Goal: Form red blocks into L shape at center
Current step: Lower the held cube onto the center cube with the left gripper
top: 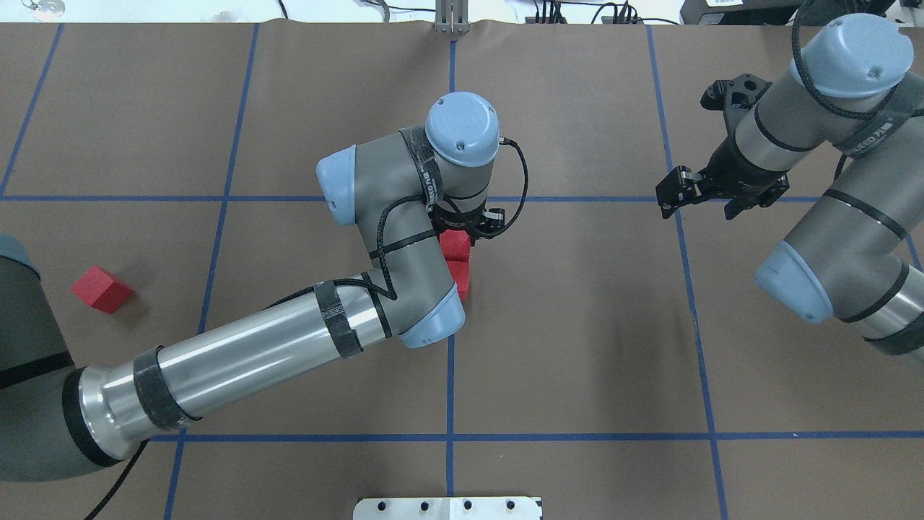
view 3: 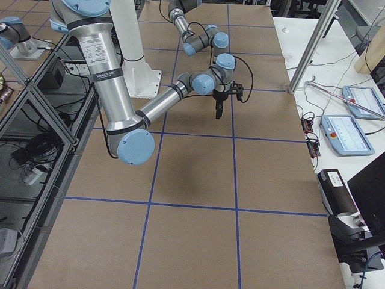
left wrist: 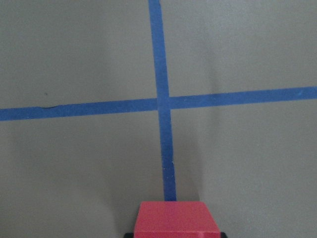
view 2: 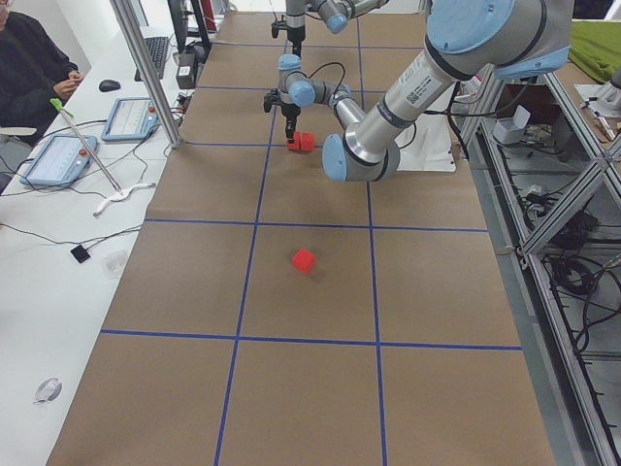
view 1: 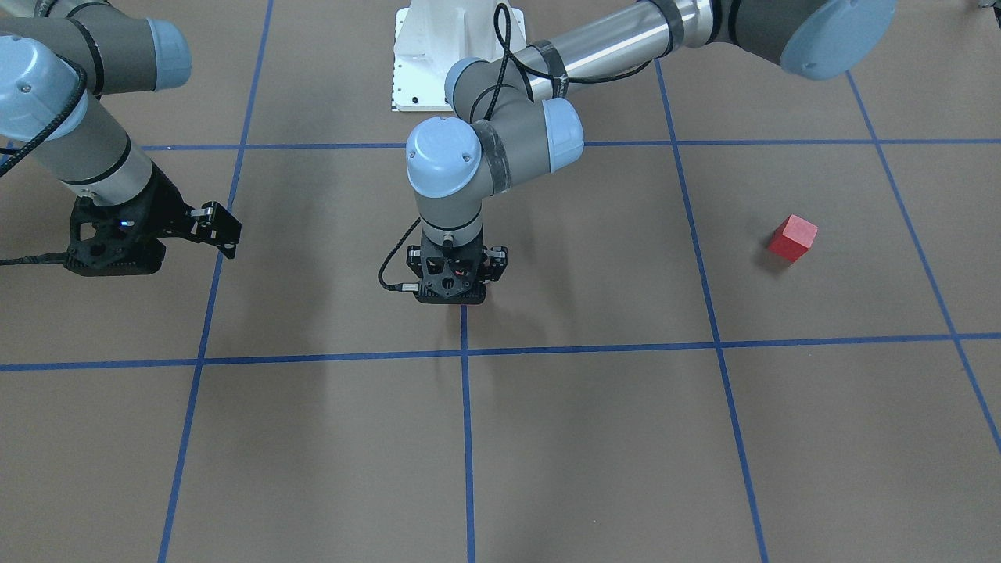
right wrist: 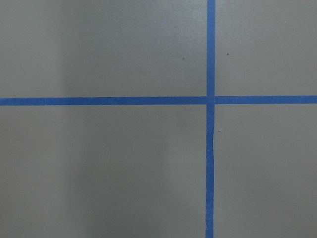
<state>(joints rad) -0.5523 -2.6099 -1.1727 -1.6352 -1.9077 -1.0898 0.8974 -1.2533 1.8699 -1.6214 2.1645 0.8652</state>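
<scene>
Two red blocks [top: 455, 246] [top: 462, 280] lie side by side at the center, on the middle blue tape line [top: 450, 375]. My left gripper [top: 462, 232] points straight down over them, low to the table. In the left wrist view a red block [left wrist: 177, 220] fills the gap between its fingertips, so it is shut on that block. A third red block [top: 101, 289] [view 1: 792, 237] sits alone far on my left side. My right gripper [top: 670, 192] hovers open and holding nothing over a grid line on the right.
The white robot base plate [top: 447, 508] is at the near table edge. In the exterior left view, a desk with tablets [view 2: 58, 160], a metal post [view 2: 146, 68] and a seated person [view 2: 29, 68] border the far side.
</scene>
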